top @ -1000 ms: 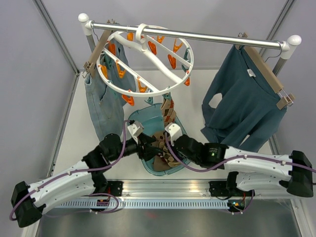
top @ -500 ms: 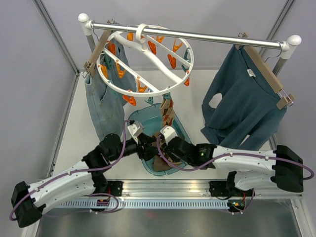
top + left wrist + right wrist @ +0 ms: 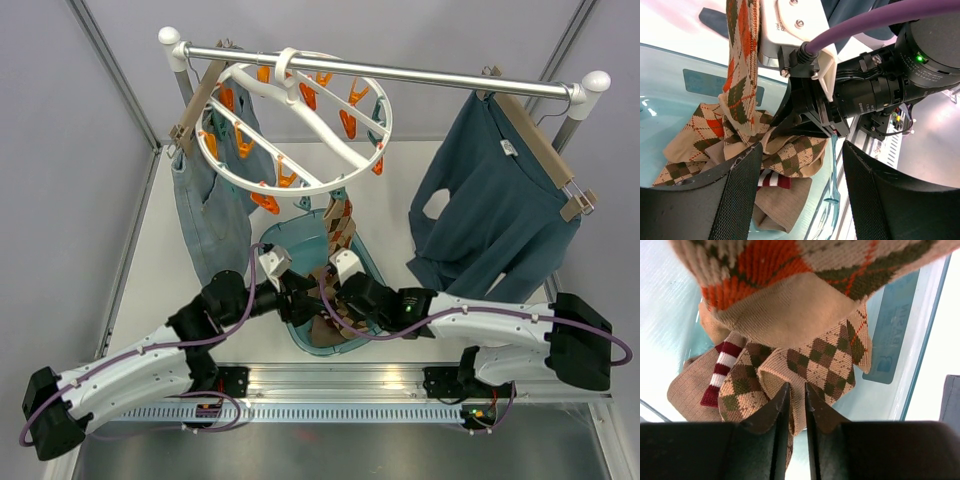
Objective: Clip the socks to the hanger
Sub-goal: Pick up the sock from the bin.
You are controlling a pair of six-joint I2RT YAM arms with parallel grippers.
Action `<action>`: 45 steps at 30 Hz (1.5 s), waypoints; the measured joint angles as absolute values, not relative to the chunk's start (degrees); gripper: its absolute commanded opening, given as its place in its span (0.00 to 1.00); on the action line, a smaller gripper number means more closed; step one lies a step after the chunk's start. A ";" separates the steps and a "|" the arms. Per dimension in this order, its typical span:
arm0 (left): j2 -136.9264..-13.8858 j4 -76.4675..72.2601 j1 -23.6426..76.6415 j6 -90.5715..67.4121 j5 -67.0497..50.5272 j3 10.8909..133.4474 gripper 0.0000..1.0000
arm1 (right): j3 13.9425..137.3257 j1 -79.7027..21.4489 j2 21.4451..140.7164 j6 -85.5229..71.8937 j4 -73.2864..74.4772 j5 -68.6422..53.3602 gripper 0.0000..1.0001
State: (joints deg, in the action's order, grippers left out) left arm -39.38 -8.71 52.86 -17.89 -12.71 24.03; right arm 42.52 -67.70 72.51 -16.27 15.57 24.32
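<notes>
While socks lie heaped in tub | right pincer clenched on a sock fold | left pincer released over them

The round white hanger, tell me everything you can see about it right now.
The round white hanger is a plastic-looking ring with curved crossbars and a broad hook looped over the metal rail. It hangs tilted near the rail's left end, beside the jeans. Orange pegs line the ring and its crossbars. One argyle sock hangs down from the near rim, apparently clipped there.
</notes>
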 measured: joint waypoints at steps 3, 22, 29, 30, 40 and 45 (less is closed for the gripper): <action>-39.62 -8.86 52.86 -17.89 -13.10 24.03 0.70 | 42.50 -67.64 72.47 -16.27 15.51 24.32 0.16; -41.69 -13.39 52.86 -14.68 -18.92 21.45 0.68 | 44.71 -67.64 62.46 -17.15 21.23 23.77 0.00; -40.42 -15.44 52.86 -11.75 -22.00 21.45 0.68 | 50.37 -67.64 57.74 -17.15 25.89 19.86 0.00; -40.25 -15.64 52.86 -11.49 -22.63 21.47 0.68 | 50.87 -67.64 57.25 -17.15 26.48 19.20 0.00; -41.91 -17.98 52.86 -10.39 -24.27 24.86 0.70 | 52.90 -67.66 54.22 -17.08 30.81 14.57 0.00; -44.05 -20.21 52.88 -9.28 -24.10 28.14 0.71 | 55.86 -67.66 53.19 -16.71 32.12 12.86 0.00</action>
State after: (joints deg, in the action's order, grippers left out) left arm -44.05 -20.21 52.88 -9.28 -24.10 28.14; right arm 55.86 -67.66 53.19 -16.71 32.12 12.86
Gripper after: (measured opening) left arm 0.702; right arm 0.004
